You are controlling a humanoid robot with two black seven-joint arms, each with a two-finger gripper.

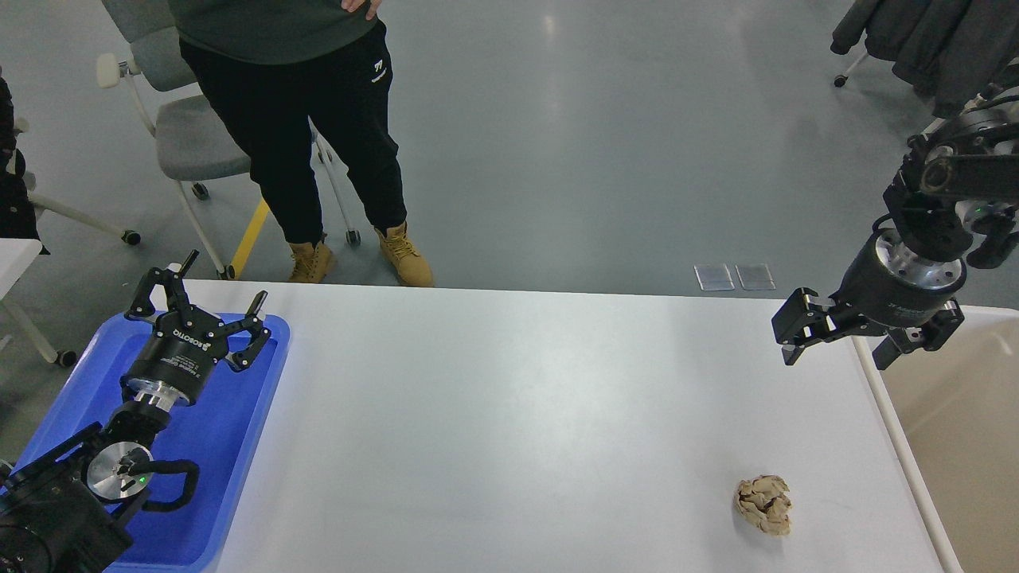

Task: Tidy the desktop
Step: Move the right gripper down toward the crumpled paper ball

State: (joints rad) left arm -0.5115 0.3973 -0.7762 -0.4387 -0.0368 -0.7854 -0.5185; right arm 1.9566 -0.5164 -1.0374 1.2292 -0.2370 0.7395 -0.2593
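The white desktop [509,414] fills the middle of the head view. A crumpled tan paper ball [764,504] lies on it near the front right. My right gripper [836,354] hangs open and empty above the desktop's right edge, well behind the ball and apart from it. Over the far end of the blue tray [239,477] at the left, my left gripper [226,278] is held open with nothing between its fingers.
A beige white-rimmed bin [955,414] stands against the desktop's right side. A person [318,119] in black trousers and tan boots stands just behind the far edge, with a grey wheeled chair [191,135] beside them.
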